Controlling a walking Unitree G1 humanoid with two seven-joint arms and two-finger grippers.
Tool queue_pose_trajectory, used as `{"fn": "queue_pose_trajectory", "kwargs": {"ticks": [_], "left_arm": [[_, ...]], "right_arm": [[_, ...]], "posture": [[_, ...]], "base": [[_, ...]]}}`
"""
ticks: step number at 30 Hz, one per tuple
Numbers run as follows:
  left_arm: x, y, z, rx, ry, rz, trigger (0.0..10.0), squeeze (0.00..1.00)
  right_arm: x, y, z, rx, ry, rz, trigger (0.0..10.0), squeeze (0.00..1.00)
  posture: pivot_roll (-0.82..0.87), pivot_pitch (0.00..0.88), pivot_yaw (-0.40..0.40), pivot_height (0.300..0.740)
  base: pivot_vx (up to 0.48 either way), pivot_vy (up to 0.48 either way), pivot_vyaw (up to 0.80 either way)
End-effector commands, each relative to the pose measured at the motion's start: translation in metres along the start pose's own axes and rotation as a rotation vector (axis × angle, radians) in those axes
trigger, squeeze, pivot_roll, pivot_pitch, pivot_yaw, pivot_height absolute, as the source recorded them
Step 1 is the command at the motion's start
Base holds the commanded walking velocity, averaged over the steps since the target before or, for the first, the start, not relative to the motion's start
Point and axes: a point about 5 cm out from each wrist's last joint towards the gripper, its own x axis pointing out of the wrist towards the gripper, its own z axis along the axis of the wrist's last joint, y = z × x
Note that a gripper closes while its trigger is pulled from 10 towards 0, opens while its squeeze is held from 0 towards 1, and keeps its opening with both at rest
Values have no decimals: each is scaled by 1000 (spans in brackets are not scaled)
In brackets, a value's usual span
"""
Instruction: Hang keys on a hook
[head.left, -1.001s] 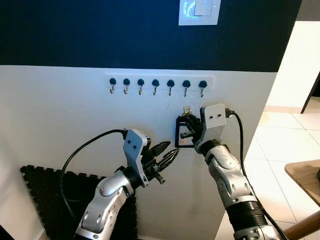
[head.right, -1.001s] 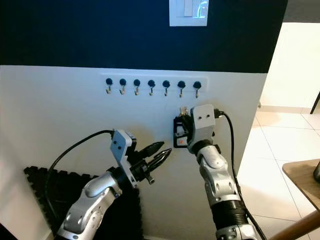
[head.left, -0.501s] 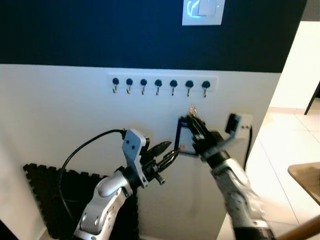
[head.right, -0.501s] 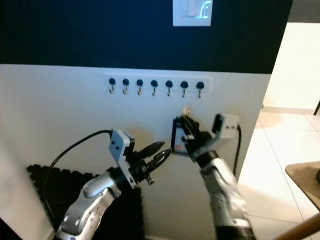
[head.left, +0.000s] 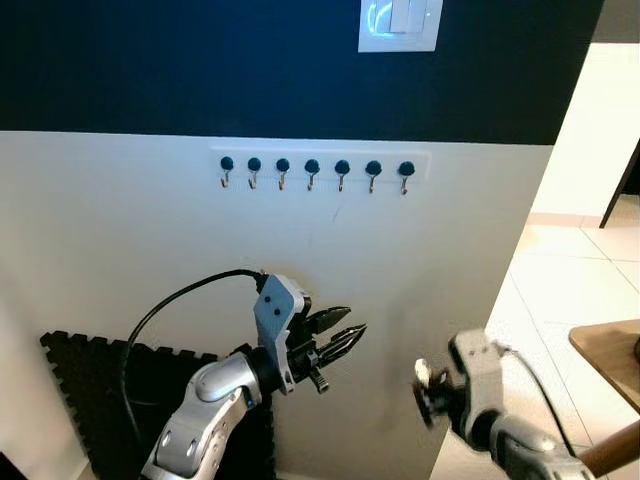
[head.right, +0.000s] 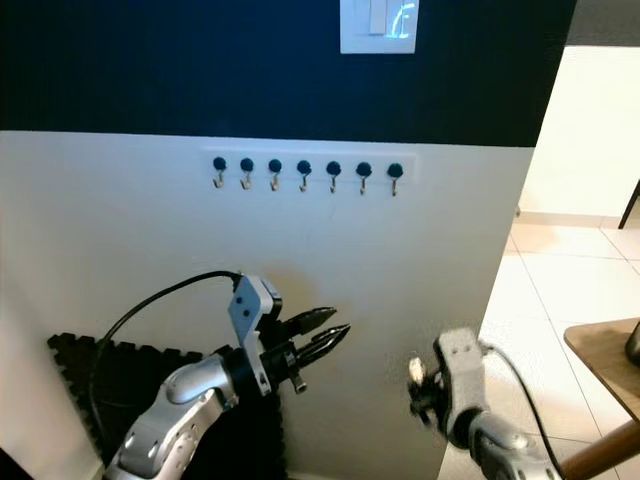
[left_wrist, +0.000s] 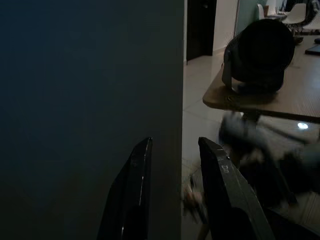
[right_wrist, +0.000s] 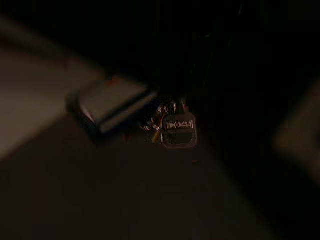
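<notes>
Hanging low beside the wall corner, the right hand (head.left: 432, 392) sits well below the hooks (head.left: 312, 172); it grips the keys. The keys (right_wrist: 176, 129) dangle before it, blurred, long axis unclear. Swinging could make them miss. The left hand (head.left: 345, 336) hovers empty, slightly parted.

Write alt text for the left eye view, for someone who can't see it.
A row of seven wall hooks hangs bare on a white wall, below a light switch. The left claw is raised before the wall with fingers apart; the blurred right claw sits low by the wall's corner, keys at its tip.
</notes>
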Motion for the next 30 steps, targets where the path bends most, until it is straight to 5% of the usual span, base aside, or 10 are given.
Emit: {"fn": "queue_pose_trajectory", "kwargs": {"ticks": [1, 9, 16, 23, 30], "left_arm": [[-4, 0, -7, 3, 51, 1, 10000, 0], [-7, -2, -8, -7, 62, -13, 10000, 0], [-7, -4, -8, -10, 66, -25, 10000, 0], [-7, -5, -8, -12, 70, -36, 10000, 0], [-7, -6, -9, -15, 73, -46, 10000, 0]], "right_arm": [[1, 0, -8, -23, 54, -21, 10000, 0], [-2, -28, -17, -151, 134, -338, 10000, 0], [-9, -47, -10, -43, 42, -566, 10000, 0], [-23, -59, -9, -53, -1, -811, 10000, 0], [-40, -65, 5, 50, -227, -996, 10000, 0]], "posture": [[9, 51, 36, 740], [13, 62, 37, 740], [13, 65, 39, 740], [11, 71, 45, 740], [12, 71, 46, 740]], "base": [[0, 0, 0], [0, 0, 0], [0, 0, 0], [0, 0, 0], [0, 0, 0]]}}
